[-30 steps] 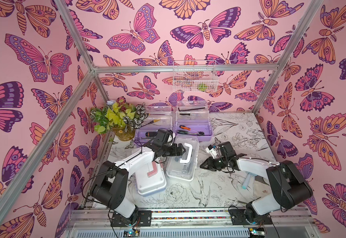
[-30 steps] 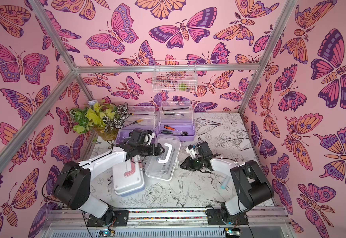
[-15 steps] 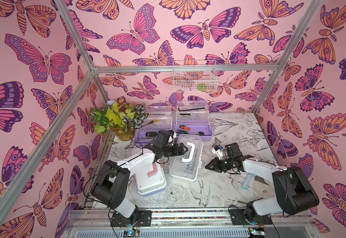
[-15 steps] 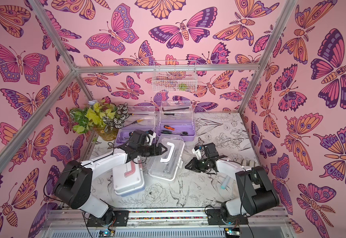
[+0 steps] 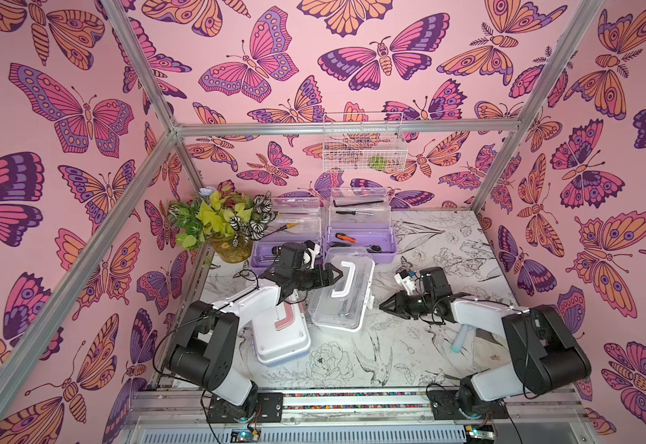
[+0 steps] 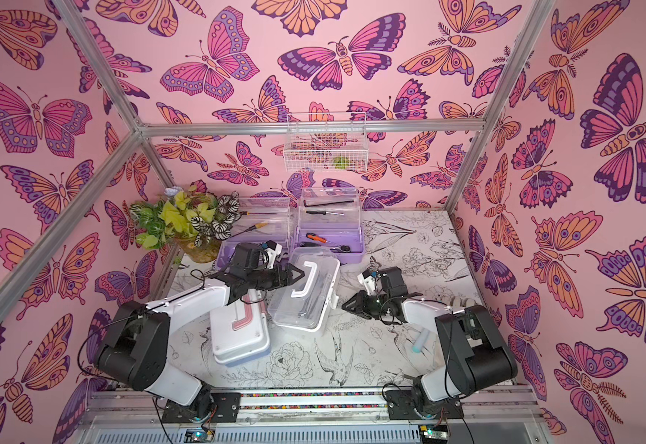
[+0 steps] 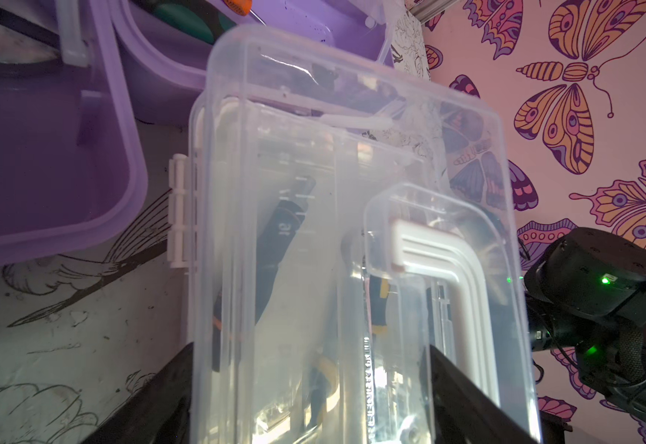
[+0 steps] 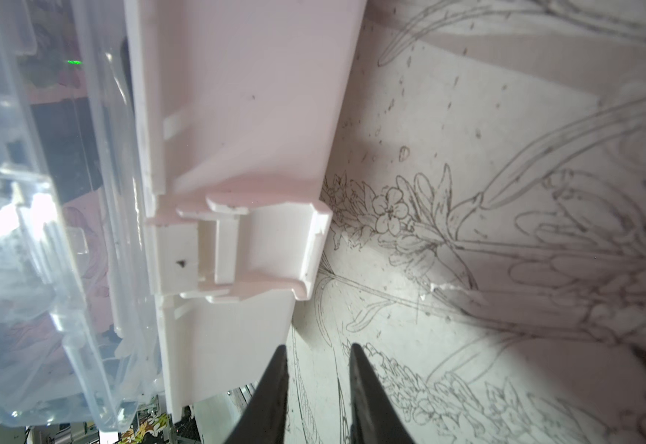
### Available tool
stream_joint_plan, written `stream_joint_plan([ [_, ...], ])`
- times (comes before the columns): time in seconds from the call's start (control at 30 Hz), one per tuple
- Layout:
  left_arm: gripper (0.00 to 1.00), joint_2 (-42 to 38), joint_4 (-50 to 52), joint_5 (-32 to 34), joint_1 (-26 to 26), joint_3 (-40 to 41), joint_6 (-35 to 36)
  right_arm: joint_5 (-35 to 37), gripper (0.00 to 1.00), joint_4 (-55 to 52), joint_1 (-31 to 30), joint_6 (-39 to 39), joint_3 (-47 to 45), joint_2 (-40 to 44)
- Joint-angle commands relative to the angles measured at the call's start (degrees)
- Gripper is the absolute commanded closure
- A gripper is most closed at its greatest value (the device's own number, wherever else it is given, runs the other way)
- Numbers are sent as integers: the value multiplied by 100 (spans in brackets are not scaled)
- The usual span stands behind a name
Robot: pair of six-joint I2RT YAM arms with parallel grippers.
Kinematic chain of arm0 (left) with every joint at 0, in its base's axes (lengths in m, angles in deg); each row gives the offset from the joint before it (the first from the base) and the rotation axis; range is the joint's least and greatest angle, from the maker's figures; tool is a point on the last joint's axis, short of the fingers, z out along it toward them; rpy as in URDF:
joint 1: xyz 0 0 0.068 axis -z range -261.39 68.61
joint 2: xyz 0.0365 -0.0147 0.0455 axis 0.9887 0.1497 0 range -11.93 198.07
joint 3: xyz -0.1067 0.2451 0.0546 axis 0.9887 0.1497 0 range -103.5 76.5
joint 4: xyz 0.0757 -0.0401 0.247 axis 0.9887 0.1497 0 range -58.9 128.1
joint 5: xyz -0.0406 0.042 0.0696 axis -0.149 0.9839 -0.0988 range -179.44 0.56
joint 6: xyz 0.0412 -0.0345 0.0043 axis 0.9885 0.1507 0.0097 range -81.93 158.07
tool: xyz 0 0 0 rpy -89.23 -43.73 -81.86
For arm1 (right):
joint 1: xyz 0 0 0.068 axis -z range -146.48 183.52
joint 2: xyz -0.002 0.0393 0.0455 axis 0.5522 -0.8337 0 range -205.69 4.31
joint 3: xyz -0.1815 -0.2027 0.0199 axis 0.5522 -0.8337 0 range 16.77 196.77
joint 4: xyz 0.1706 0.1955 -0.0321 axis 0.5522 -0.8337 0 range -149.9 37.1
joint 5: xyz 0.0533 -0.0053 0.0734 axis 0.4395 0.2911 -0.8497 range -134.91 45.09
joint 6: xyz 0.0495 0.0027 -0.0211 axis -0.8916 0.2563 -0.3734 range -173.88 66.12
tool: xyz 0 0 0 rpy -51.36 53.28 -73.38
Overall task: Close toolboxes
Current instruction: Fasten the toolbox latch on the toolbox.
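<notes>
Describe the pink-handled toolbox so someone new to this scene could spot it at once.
From the potted plant in the back corner, come forward toward the base of the left arm. Partly under that arm's white forearm lies a box, lid down, beside the clear-lidded box. It alone has an opaque white lid and a pink handle.

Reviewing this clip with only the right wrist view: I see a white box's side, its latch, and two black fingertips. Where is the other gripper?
Observer: The left gripper is at the far side of the white toolbox, jaws wide, beside its white handle.
Reviewer: Any boxes open?
Observer: Both lilac toolboxes at the back, lids upright.
Reviewer: And the fourth?
Observer: The pink-handled toolbox lies with its lid down, partly under the left arm.
</notes>
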Motion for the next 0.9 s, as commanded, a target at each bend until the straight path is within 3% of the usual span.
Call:
stream_joint_plan([
  [0.0, 18, 458, 1078, 558, -121, 416, -29, -191, 71, 722, -67, -336, 29, -297],
  [0.1, 18, 451, 1065, 556, -121, 425, -29, -255, 80, 795, -196, -324, 165, -614],
  [0.43, 19, 460, 1035, 517, -121, 439, 8, -249, 72, 1355, -311, -553, 313, -1109],
  [0.6, 19, 484, 1032, 499, -121, 409, 14, -254, 73, 1516, -349, -638, 353, -1232],
  [0.87, 19, 447, 1035, 504, -121, 425, 3, -189, 85, 1565, -377, -653, 383, -1300],
])
